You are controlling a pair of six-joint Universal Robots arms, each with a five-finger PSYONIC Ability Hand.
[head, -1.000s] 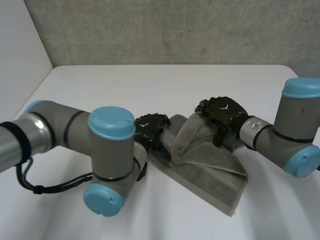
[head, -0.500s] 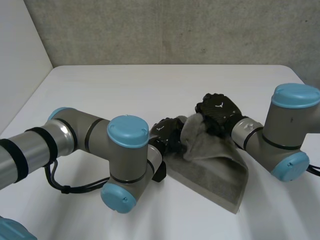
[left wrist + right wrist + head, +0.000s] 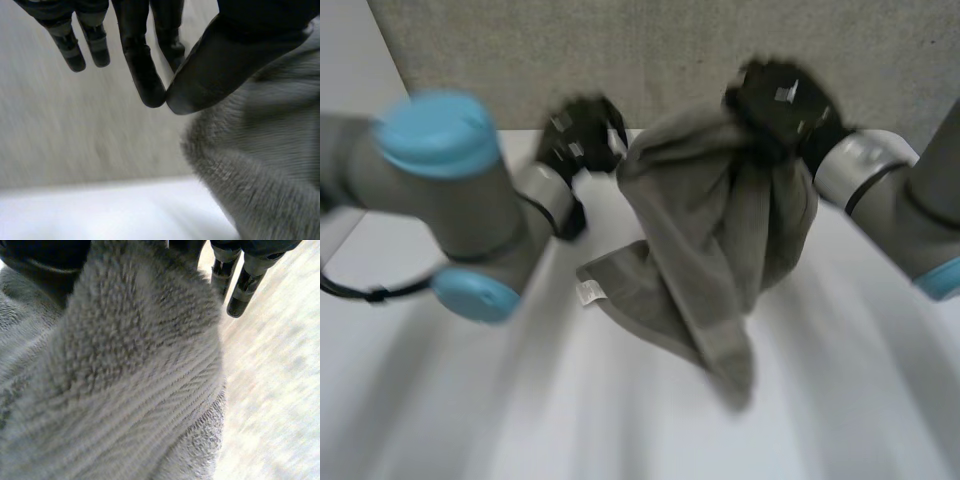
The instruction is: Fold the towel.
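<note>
While right hand [image 3: 782, 100] clutches bunched towel [image 3: 720, 225] aloft (lower end on table [image 3: 470, 400]), left hand [image 3: 582, 135]: grasp unclear.

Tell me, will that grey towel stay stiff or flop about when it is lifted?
Probably floppy: the towel hangs in loose folds from the right hand, its lower end seemingly trailing on the table. Likely light too: a small bunched grip carries it. Its fuzzy surface probably resists slipping.

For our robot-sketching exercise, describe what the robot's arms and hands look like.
The left arm and right arm are grey tubes with rounded light-blue caps at the joints. The left hand and right hand are black; the right one's back bears a white mark.
</note>
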